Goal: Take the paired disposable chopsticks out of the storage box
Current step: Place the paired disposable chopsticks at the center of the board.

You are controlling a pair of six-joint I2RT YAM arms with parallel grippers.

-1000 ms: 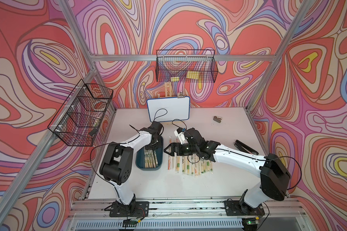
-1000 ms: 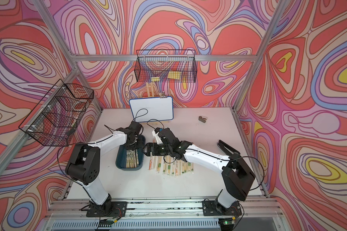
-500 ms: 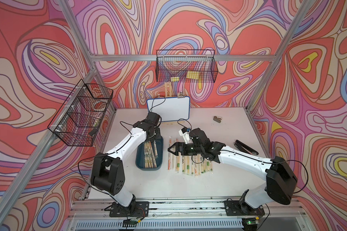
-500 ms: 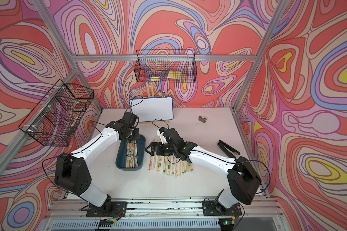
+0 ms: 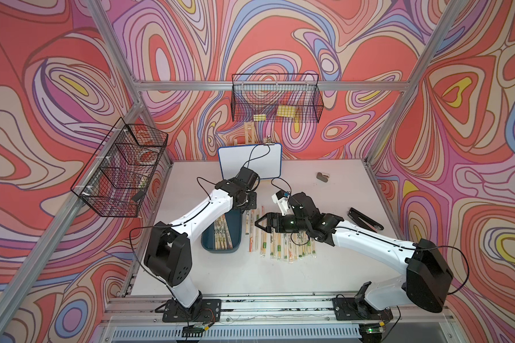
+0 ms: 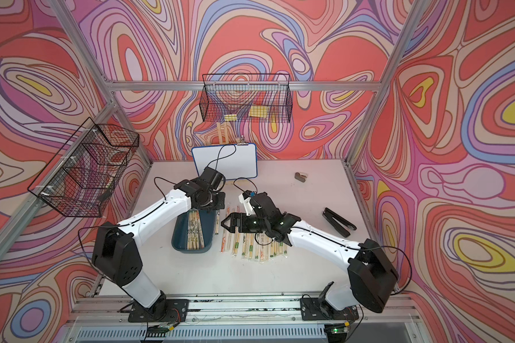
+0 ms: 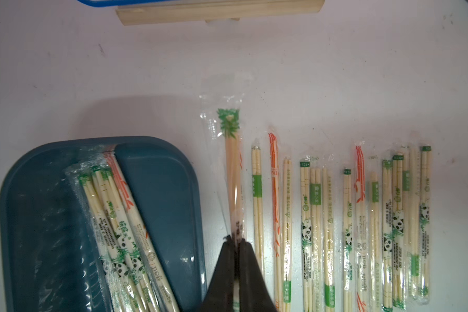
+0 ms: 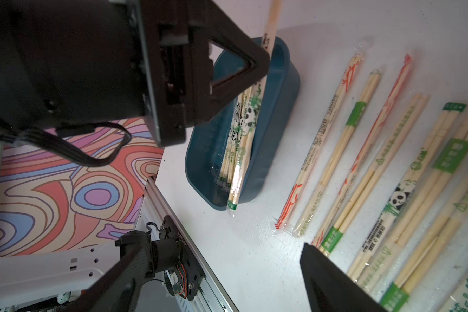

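Paired disposable chopsticks (image 5: 280, 246) lie in a row on the white table (image 5: 250, 276), at 3 o'clock of the teal storage box (image 5: 235, 227), which holds a few more pairs (image 7: 119, 216). At 12 o'clock a whiteboard (image 5: 238, 160) leans before swirl-patterned walls hung with black wire baskets (image 5: 275, 101). The right gripper (image 5: 257, 223) hovers over the row, fingers spread wide, holding nothing. The left gripper (image 7: 235, 251), fingers pressed together, pinches one sleeved pair (image 7: 234, 175) at the box's 3 o'clock side.
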